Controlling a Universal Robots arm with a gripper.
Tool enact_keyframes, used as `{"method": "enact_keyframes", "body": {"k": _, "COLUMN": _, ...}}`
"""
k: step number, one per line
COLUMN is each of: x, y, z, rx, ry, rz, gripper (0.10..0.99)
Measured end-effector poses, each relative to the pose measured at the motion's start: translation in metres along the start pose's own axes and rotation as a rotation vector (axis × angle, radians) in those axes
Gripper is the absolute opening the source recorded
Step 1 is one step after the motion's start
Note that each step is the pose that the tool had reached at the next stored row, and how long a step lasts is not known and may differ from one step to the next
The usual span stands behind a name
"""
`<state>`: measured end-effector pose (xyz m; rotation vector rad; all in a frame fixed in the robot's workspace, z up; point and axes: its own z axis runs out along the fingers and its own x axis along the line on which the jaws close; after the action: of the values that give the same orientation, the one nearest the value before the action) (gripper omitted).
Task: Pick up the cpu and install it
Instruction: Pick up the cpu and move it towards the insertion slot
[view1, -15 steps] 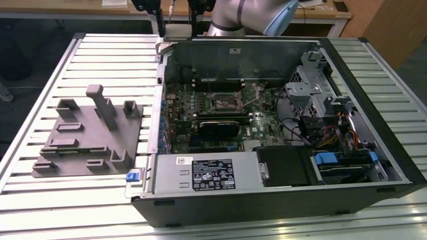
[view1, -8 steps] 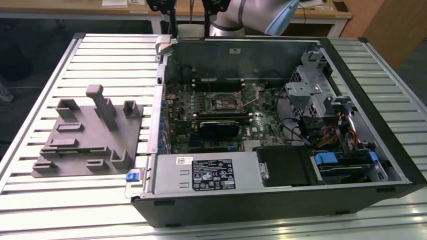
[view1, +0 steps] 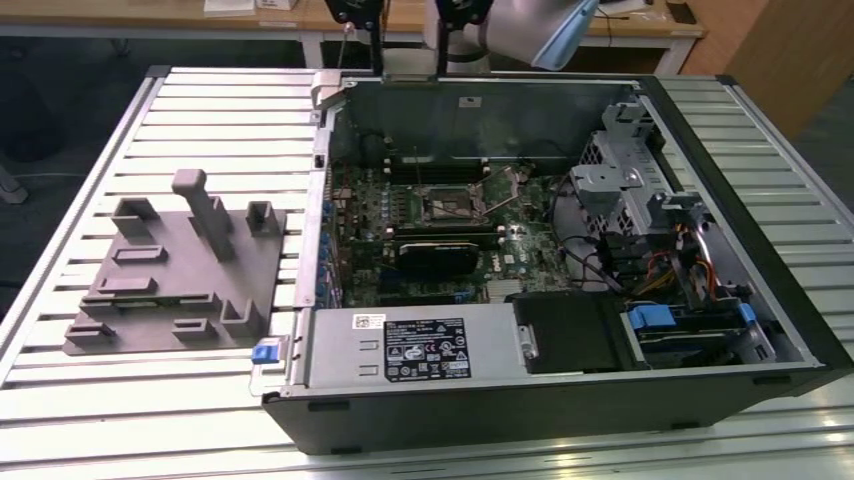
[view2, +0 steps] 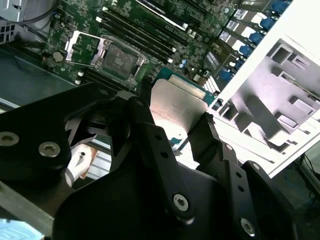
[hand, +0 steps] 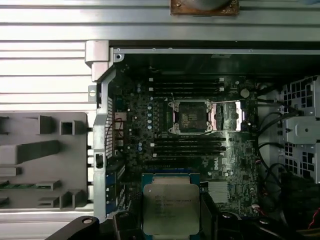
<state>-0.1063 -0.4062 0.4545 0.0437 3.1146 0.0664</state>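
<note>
The cpu (hand: 171, 200) is held above the open computer case (view1: 747, 330), between the two black fingers of the pincer (hand: 170, 216), which is clamped on its edges. The picking up therefore seems done. The socket (hand: 192, 116) on the motherboard lies ahead of the pincer, well apart, with its frame open, and it looks empty. The installing is not yet done.

Figure: item count, as I read it from my remote station.
I count one cpu (hand: 171, 210), one socket (hand: 192, 116), one computer case (view1: 534, 420), one fixture plate (view1: 147, 300), one power supply box (view1: 340, 350), one tabletop (view1: 134, 400).
</note>
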Motion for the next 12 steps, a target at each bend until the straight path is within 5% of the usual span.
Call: {"method": "enact_keyframes", "body": {"k": 12, "x": -0.0336, "y": 0.0009, "z": 0.0009, "rx": 0.000, "ry": 0.0000, "rz": 0.000, "gripper": 0.541}}
